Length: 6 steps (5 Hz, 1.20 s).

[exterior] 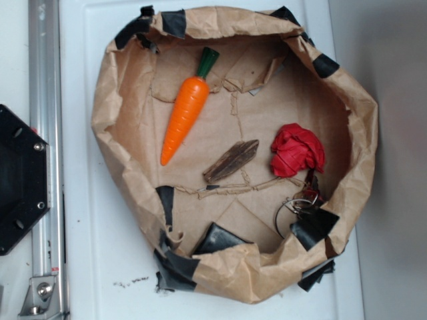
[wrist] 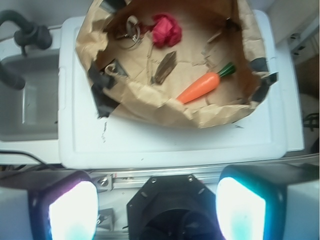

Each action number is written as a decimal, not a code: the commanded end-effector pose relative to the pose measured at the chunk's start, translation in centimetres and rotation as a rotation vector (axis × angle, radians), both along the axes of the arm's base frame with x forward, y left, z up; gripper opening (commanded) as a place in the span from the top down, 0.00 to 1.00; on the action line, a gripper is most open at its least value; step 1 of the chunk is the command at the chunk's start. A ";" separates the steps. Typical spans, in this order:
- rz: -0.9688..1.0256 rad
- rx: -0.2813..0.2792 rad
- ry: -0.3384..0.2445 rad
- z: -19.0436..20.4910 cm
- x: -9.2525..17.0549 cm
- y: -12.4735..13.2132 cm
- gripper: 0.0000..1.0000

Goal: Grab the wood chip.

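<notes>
We spot the wood chip [exterior: 231, 161] just beside the carrot [exterior: 186, 116], toward the red wad [exterior: 297, 150]: light, stiff, thin. Our gripper [wrist: 157, 212] gapes empty; we'd pinch across its narrow middle.

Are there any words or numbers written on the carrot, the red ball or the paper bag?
No text can be read in either view.
The carrot, the wood chip, the red paper wad and the brown paper bag all look plain.
The black tape patches show no lettering.
</notes>
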<state>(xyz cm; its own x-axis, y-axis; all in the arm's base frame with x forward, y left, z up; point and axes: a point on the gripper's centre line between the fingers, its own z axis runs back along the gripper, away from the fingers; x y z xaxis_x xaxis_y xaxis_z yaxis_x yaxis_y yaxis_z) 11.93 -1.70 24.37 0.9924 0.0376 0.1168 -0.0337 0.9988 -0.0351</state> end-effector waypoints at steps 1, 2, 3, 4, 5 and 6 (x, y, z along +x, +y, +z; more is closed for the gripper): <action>0.000 0.000 0.000 0.0 0.0 0.0 0.00; 0.250 0.003 0.021 -4.5 5.0 1.7 0.00; 0.378 -0.050 0.041 -7.2 9.7 2.7 0.00; 0.482 -0.084 0.077 -9.1 13.6 2.9 0.00; 0.559 -0.075 0.059 -12.3 14.7 2.2 0.00; 0.530 0.005 0.073 -16.3 15.1 2.1 0.00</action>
